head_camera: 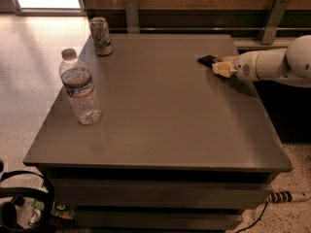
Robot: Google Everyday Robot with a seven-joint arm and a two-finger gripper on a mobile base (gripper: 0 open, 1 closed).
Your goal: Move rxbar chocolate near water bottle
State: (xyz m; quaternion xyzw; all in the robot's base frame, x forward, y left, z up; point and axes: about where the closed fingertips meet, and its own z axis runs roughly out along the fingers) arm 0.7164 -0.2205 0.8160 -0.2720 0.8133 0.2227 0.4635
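Saw table (160, 130) with water bottle (80, 89) upright at its left edge. Found gripper (219, 68) low at far right, against rxbar chocolate (208, 59); couldn't tell jaws' state. Judged bar light, flat, slick; best pinched across its width. Read long axis as left-right, free end leftward.
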